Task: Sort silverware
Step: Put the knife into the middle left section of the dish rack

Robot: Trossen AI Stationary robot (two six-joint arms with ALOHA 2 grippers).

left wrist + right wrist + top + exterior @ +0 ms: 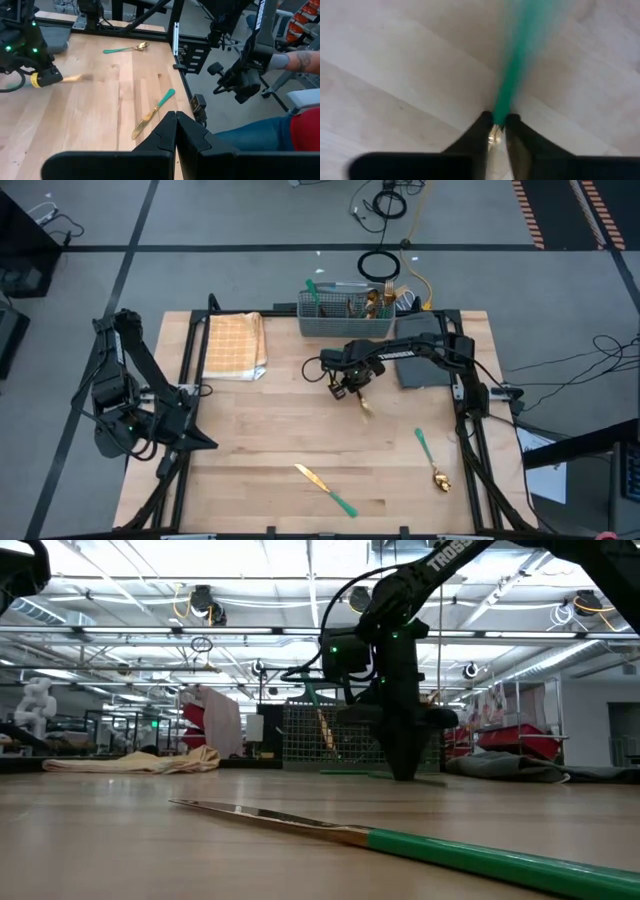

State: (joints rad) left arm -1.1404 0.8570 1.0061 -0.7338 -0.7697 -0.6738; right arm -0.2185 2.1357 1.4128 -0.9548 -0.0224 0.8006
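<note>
Mid-table, the right gripper hangs low over the wooden table, its fingers clenched on a piece of silverware. The right wrist view shows the piece's teal handle running out past the fingertips, with a glint of gold pinched between them. From above, the gold end of this piece pokes out beside the gripper, toward the table's near edge; whether it is a fork, spoon or knife cannot be told.

Nearby, a spoon lies flat toward the table's right edge, well apart from the right gripper, gold bowl toward the near edge. A knife rests close to the near edge, about midway along it, with its teal handle pointing to the near right corner; in the low view it stretches across the foreground.

At the far edge stands the grey cutlery basket, already holding several pieces. A tan checked cloth lies near the far left corner.

Above the table's left side, the left gripper waits with its fingers pressed together, holding nothing. A person's arm shows beyond the table in the left wrist view.
</note>
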